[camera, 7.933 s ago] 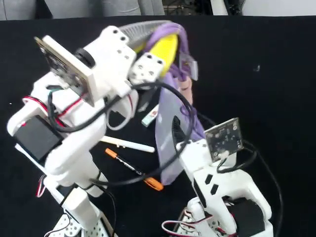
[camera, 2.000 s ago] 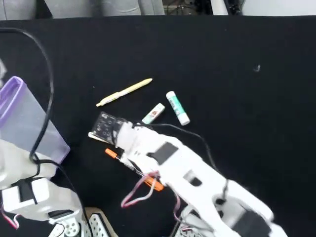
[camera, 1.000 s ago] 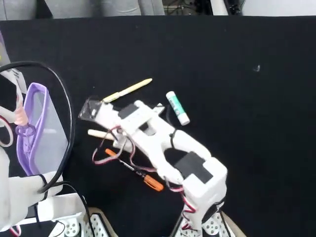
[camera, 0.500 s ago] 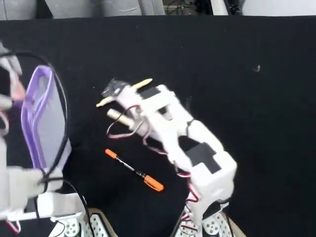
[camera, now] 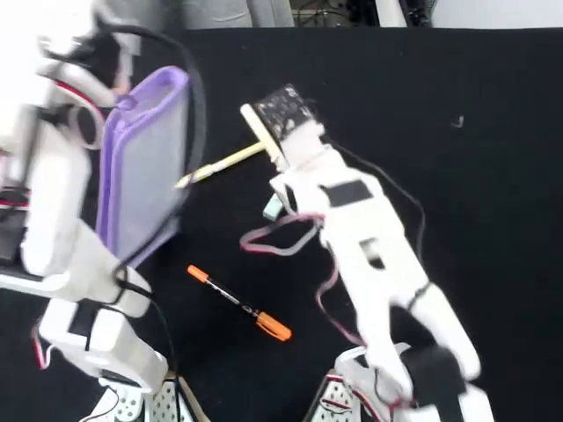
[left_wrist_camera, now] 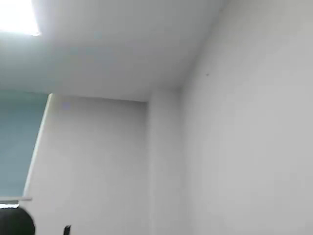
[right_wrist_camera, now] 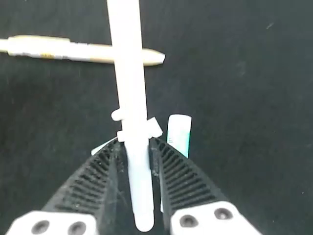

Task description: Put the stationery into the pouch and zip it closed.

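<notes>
My left arm holds a clear pouch with purple trim [camera: 145, 171] upright above the table's left side, its gripper [camera: 88, 123] at the pouch's top edge. My right gripper [right_wrist_camera: 134, 147] is shut on a white pen [right_wrist_camera: 129, 88], which sticks out past the fingers. In the high view that white pen [camera: 260, 134] juts from the right arm near the pouch's right edge. A yellow pen [camera: 224, 162] lies on the table below it, also seen as the yellow pen [right_wrist_camera: 73, 49]. An orange pen [camera: 237, 303] lies nearer the front. A glue stick [right_wrist_camera: 178, 134] sits under the gripper.
The black table [camera: 475, 176] has open room across its right half. A small eraser [camera: 273, 207] peeks out beside the right arm. The left wrist view faces a white wall [left_wrist_camera: 234, 147] and ceiling. Both arm bases stand at the front edge.
My right arm picked the white pen off the table and carried it farther back. My left arm lifted the pouch higher and swung it rightward toward the pen.
</notes>
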`<action>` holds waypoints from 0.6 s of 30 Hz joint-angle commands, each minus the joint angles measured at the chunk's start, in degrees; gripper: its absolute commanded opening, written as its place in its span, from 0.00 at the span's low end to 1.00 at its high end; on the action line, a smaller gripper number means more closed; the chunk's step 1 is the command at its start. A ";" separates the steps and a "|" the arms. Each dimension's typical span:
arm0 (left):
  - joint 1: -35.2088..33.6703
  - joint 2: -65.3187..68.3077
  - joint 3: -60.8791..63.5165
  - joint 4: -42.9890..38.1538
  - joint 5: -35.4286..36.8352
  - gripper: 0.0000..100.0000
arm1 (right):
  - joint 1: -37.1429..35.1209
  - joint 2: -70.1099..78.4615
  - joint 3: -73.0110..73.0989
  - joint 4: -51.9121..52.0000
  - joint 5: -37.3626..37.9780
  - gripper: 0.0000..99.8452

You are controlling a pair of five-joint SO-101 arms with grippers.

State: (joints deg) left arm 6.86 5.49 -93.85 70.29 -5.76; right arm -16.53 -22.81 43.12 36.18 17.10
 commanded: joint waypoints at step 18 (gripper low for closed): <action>4.53 -4.84 -1.45 20.92 -4.31 0.03 | 7.30 -28.53 17.27 -13.80 -10.02 0.01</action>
State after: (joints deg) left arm 10.73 4.00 -94.11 88.40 -9.89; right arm -11.43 -47.96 60.70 24.04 9.36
